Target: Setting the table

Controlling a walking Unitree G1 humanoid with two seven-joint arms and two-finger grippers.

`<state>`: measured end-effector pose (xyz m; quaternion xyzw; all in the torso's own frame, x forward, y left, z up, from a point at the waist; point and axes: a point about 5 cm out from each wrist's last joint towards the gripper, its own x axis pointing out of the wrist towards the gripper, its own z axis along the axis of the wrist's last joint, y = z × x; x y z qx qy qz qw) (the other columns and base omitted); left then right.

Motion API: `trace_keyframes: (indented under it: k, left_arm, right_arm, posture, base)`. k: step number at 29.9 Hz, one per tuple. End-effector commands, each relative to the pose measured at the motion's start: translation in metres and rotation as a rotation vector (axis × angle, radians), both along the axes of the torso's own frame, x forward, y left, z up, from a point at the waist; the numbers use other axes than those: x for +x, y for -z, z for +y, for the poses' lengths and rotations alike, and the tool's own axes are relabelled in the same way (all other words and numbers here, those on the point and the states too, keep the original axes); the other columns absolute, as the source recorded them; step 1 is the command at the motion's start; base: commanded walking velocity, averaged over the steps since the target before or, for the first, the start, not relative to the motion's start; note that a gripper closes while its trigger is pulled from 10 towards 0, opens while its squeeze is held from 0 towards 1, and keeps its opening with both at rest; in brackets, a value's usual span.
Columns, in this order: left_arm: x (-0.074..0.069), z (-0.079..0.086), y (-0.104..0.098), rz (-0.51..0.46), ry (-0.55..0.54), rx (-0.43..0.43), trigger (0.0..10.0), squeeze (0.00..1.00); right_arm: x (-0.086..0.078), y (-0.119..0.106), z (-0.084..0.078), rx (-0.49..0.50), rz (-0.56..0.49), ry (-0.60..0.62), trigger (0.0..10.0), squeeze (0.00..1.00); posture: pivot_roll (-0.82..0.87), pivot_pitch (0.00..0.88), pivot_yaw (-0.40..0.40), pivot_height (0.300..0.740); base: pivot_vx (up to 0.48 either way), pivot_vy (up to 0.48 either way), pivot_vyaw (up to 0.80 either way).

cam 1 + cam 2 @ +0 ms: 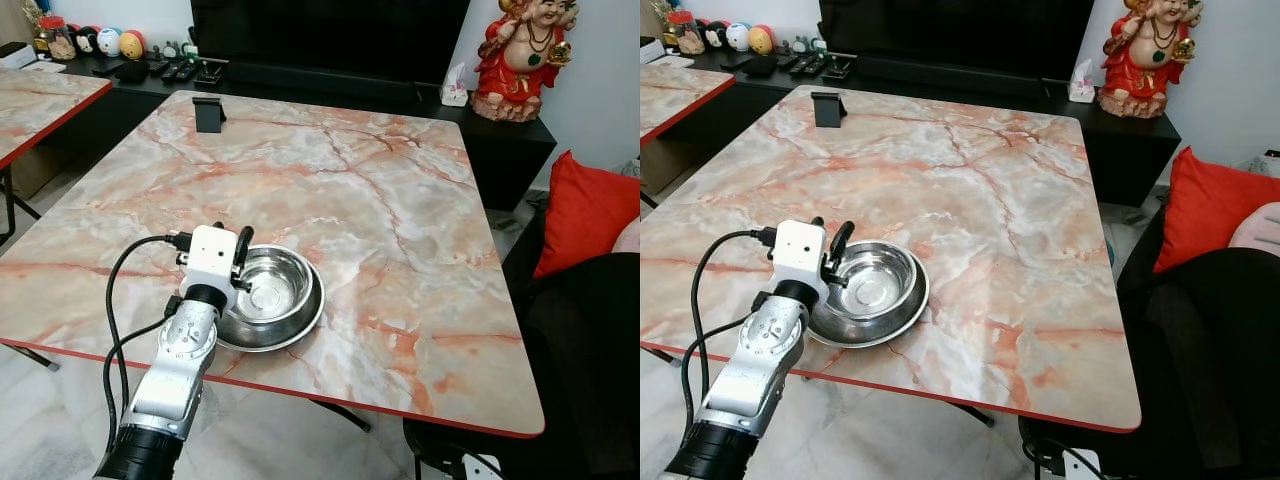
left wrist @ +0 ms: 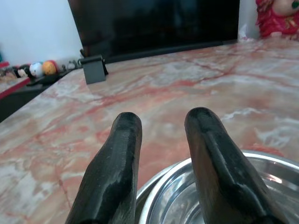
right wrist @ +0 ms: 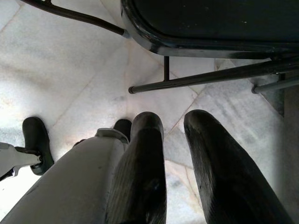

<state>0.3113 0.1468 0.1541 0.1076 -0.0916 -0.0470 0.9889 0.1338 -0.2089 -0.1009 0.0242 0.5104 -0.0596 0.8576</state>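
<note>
On my right wrist feed I'm looking down along the right gripper (image 3: pixel 175 163), its two black fingers (image 3: pixel 145 154) parted with a narrow gap between them. Below is pale marble floor (image 3: pixel 60 65). A black chair seat (image 3: pixel 210 23) sits over dark metal legs (image 3: pixel 201 77). The robot's silver leg (image 3: pixel 70 186) and black foot (image 3: pixel 36 137) show beside the fingers

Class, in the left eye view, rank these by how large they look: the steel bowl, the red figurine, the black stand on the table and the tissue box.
1. Steel bowl, though nearness to the camera enlarges it.
2. Red figurine.
3. Black stand and tissue box: they look alike, so unranked.
</note>
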Motion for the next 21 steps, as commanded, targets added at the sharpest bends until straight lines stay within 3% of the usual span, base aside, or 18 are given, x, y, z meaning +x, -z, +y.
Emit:
trace_keyframes:
  k: [1, 6, 9, 21]
  left_arm:
    - [-0.0015, -0.0022, -0.0005, -0.02, 0.017, 0.011, 10.0, 0.0]
    - [-0.0044, 0.0009, 0.0007, -0.045, 0.024, 0.017, 10.0, 0.0]
    - [-0.0059, 0.0022, 0.0025, -0.051, 0.016, 0.025, 10.0, 0.0]
    - [0.0022, 0.0022, -0.0006, -0.055, 0.052, 0.022, 10.0, 0.0]
  right_arm:
    - [-0.0017, -0.0003, -0.0041, -0.008, -0.006, 0.024, 10.0, 0.0]
    - [-0.0031, 0.0001, -0.0043, -0.011, -0.008, 0.04, 10.0, 0.0]
    - [-0.0067, 0.001, -0.0058, 0.017, -0.023, 0.187, 10.0, 0.0]
    - [-0.0041, 0.0015, 0.0026, 0.017, -0.02, 0.105, 10.0, 0.0]
  posture:
    - [0.13, 0.0, -0.082, 0.727]
    - [0.12, 0.0, -0.077, 0.727]
    - [0.13, 0.0, -0.069, 0.727]
    - [0.08, 0.0, -0.013, 0.727]
  base:
    - [0.0, 0.0, 0.0]
    - [0.0, 0.0, 0.0]
    - [0.0, 0.0, 0.0]
    - [0.0, 0.0, 0.0]
